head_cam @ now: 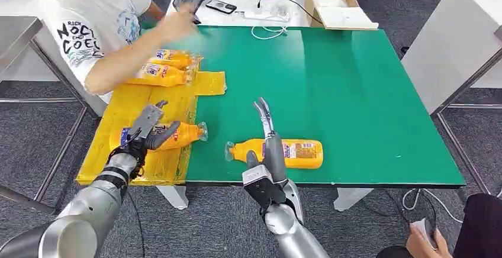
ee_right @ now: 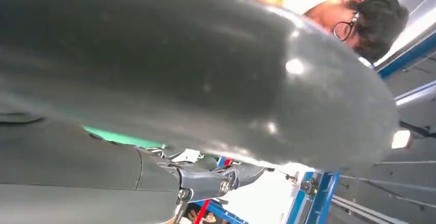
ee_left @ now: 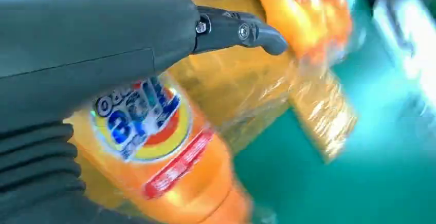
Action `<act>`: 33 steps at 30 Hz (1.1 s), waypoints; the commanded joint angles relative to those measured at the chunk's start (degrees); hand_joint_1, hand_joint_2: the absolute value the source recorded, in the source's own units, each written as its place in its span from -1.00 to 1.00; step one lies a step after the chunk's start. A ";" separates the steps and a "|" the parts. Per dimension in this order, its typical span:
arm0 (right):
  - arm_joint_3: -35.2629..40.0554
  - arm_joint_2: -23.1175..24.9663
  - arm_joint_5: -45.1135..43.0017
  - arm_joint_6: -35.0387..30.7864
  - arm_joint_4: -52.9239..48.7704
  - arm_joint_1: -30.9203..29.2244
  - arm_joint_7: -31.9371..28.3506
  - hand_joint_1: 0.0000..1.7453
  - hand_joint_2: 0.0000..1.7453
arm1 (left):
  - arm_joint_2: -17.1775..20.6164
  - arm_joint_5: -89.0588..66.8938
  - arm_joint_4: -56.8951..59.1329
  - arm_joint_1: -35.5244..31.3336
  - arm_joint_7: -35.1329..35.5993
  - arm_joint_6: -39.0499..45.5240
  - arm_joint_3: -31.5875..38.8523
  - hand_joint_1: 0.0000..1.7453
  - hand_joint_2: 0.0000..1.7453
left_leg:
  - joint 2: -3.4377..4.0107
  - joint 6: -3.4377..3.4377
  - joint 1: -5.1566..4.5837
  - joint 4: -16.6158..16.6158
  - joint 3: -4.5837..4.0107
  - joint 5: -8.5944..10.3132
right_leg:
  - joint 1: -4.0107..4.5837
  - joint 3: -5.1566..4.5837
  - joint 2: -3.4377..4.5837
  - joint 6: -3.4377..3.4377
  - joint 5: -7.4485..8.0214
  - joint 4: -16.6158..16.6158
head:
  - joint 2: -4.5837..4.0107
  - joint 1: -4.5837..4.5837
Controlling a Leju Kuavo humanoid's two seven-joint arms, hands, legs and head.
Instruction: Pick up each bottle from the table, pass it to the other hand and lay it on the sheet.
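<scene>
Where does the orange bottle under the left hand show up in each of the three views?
Head view: the orange bottle lies on the yellow sheet, lower left, under the left hand.
Left wrist view: same bottle fills the lower centre, label up.
Right wrist view: not visible.
Shared landmark: the green table, seen as teal in the left wrist view.

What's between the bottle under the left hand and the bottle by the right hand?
Only bare green mat, as the head view shows; bottle on the sheet, bottle on the mat.
</scene>
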 commanded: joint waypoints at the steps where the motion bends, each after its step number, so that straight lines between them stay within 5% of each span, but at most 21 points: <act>1: -1.55 -0.33 2.67 -0.94 3.81 -0.55 2.09 -1.00 -1.00 | -6.01 10.24 -7.40 1.44 -8.41 17.30 7.02 -1.00 1.00 | -0.03 0.09 -0.04 0.00 -0.07 -0.03 | 0.00 -0.02 -0.13 -0.07 -0.04 -0.02 | 0.00 0.02; 5: -1.55 -0.33 2.67 -0.94 3.81 -0.55 2.09 -1.00 -1.00 | -6.01 10.24 -7.40 1.44 -8.41 17.30 7.02 -1.00 1.00 | 0.12 0.07 -0.03 0.00 -0.14 -0.10 | 0.01 -0.13 -0.05 -0.09 -0.02 -0.03 | 0.00 0.02; 7: -0.36 -1.25 5.56 -0.30 6.34 -2.20 4.55 -1.00 -1.00 | -5.71 15.74 -16.97 5.74 -8.41 23.65 -2.61 -1.00 1.00 | 0.00 0.05 -0.03 -0.01 -0.20 -0.07 | 0.01 -0.17 -0.15 -0.09 -0.03 -0.02 | 0.00 0.00; 8: -0.39 -1.71 6.72 -0.07 7.51 -2.89 5.59 -1.00 1.00 | -3.69 21.37 -19.46 7.26 -8.41 28.99 -10.98 -1.00 1.00 | -0.01 0.05 -0.02 0.00 -0.31 -0.03 | 0.01 -0.28 -0.13 -0.05 -0.01 -0.03 | 0.00 0.02; 10: -0.59 -3.65 9.43 1.48 12.15 -6.18 9.86 -1.00 1.00 | -1.67 26.24 -27.44 10.78 -8.41 36.50 -19.92 -1.00 1.00 | 0.30 0.06 0.00 -0.01 -0.32 -0.09 | 0.04 -0.30 0.18 -0.06 0.05 -0.07 | 0.00 0.02; 13: -2.14 -7.22 13.73 2.16 17.69 -11.20 14.89 -1.00 1.00 | -3.64 25.07 -36.27 14.90 -8.41 37.01 -18.87 -1.00 1.00 | 0.61 0.06 -0.01 0.03 -0.27 -0.20 | 0.05 -0.37 0.42 -0.08 0.03 -0.05 | 0.00 0.00; 19: -3.23 -8.50 15.57 2.99 18.73 -12.64 17.55 -1.00 1.00 | -3.72 28.68 -38.65 16.71 -8.41 36.86 -20.96 -1.00 1.00 | 0.01 0.14 -0.04 0.06 -0.44 -0.11 | 0.01 -0.32 -0.11 -0.06 -0.09 -0.03 | 0.00 0.02; 23: -5.11 -12.68 18.49 10.85 22.83 -16.87 23.06 -1.00 1.00 | -3.13 32.86 -40.22 20.47 -8.41 36.02 -26.53 -1.00 1.00 | 0.06 0.07 -0.10 0.00 -0.55 -0.05 | -0.06 -0.47 -0.05 0.00 0.01 -0.03 | 0.00 0.00; 33: -2.83 -13.90 21.05 24.19 35.69 -21.92 24.79 -1.00 1.00 | -3.63 33.06 -35.92 20.45 -8.41 34.68 -29.12 -1.00 1.00 | 0.02 0.05 -0.06 0.03 -0.58 -0.05 | -0.02 -0.48 -0.08 -0.01 0.01 -0.02 | 0.00 0.02</act>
